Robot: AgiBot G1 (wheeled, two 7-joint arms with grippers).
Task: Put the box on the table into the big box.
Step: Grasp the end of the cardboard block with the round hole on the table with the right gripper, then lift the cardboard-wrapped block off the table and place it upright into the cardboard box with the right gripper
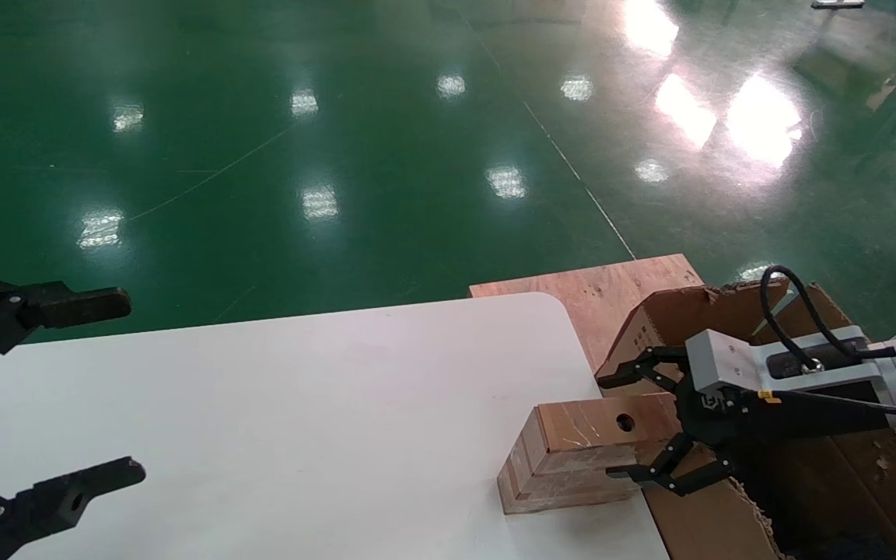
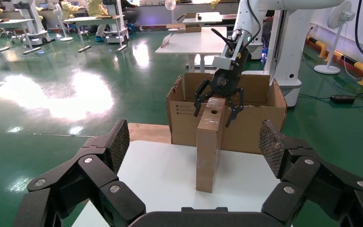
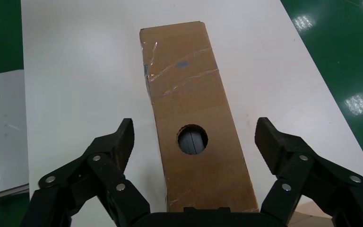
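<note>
Left gripper (image 2: 196,156) sits wide open up front over the table (image 2: 165,175). At 12 o'clock the box (image 2: 210,146) stands near the far edge, with the right gripper (image 2: 216,106) straddling its top, fingers spread. Big box (image 2: 246,127) is right behind.

Box (image 1: 572,451): qty 1, lower right of head view, w/ 1 round hole (image 1: 624,423) in narrow top face.
Big box (image 1: 673,319): qty 1, right edge of head view.
Table (image 1: 300,420): qty 1, lower centre.
Board (image 1: 603,284): qty 1, right of centre, behind table corner.
Grippers: qty 2, left gripper (image 1: 67,397) at lower left, right gripper (image 1: 635,424) at lower right; 2 fingers ea.
Floor light reflections: approx. a dozen, upper half of head view; exact count unclear.
Bkgd tables in left wrist view: at least 3, top of frame; seated people there, no. unclear.
</note>
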